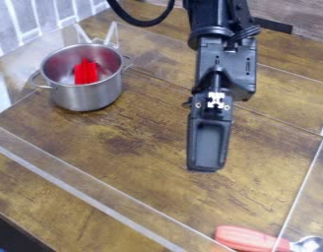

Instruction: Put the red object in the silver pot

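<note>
The black robot gripper (pixel 208 157) hangs from the dark arm (pixel 220 34), which comes in from the far edge of the wooden tabletop (pixel 111 148). It points down toward the boards a little right of the tabletop's middle. From this view the fingers read as one dark block; no gap between them shows, so I cannot tell how far apart the jaws stand. Nothing is seen held in it, and whether its tip touches the wood cannot be told.

Count, working outward:
- one gripper on one arm;
- one small round shiny steel pot (pixel 83 92), upright near the far-left corner of the tabletop, well apart from the gripper;
- one red object (pixel 87 71), inside that pot, standing up against its inner wall;
- one red-orange handle-like item (pixel 254 237), lying at the near-right corner, cut off by the picture's lower edge; its far end is too blurred to identify.

A clear plastic barrier (pixel 72 182) runs along the near-left edge of the tabletop, and another runs along the right edge.
</note>
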Controlling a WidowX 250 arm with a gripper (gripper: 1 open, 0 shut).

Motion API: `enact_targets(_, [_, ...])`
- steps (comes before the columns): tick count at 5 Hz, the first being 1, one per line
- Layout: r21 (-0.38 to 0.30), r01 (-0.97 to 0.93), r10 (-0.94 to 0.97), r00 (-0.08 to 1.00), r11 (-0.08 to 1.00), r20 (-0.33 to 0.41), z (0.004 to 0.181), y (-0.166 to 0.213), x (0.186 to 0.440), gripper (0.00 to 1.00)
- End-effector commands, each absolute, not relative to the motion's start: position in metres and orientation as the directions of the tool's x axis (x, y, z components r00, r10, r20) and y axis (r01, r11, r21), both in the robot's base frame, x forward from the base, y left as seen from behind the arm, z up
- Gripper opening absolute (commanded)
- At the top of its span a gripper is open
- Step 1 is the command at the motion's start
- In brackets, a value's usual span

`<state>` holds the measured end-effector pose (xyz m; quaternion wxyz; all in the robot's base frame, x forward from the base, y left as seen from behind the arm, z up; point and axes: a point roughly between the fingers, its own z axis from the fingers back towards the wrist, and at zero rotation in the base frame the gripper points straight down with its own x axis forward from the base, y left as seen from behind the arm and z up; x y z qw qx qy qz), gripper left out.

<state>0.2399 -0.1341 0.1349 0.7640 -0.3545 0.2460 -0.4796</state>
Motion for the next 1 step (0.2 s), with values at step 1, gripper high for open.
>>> enact_targets(1, [-0.755,0.591,-0.905,0.426,0.285,-0.009,0.1461,-0.1321,0.2372,1.00])
